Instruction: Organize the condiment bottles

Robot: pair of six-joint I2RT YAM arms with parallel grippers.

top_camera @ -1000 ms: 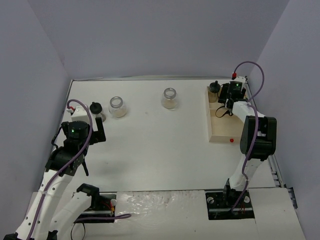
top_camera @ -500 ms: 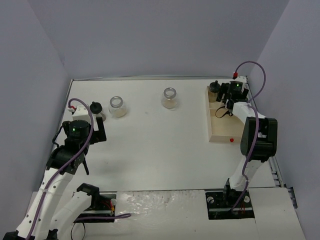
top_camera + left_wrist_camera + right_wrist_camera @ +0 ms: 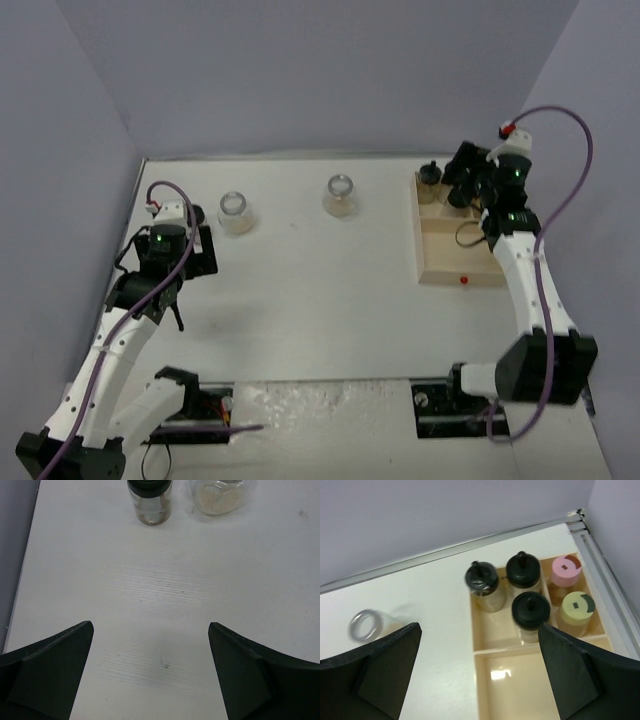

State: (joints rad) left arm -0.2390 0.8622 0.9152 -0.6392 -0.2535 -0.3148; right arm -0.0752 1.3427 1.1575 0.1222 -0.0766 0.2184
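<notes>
I've got the surface (image 3: pixel 300 290) with the wooden tray (image 3: pixel 445 258) on it. Right end effector (image 3: pixel 478 650) hangs over the tray's far end, spread wide, gripping nothing. Left end effector (image 3: pixel 150 645), way left of the tray, same deal. Tray's far compartments hold three black-capped jars (image 3: pixel 530 609), a pink-capped jar (image 3: pixel 565 570) and a yellow-capped jar (image 3: pixel 576 607). Left of the tray stand two silver-rimmed jars (image 3: pixel 340 196) and a fourth black-capped jar (image 3: pixel 149 500).

A white tabletop (image 3: pixel 320 300) is closed in by plain lavender-grey walls (image 3: pixel 300 70) at the back and on both sides. A compartmented pale wooden tray (image 3: pixel 447 258) lies at its far right, close to the right wall. A small red dot (image 3: pixel 463 281) sits on the tray's near edge.
</notes>
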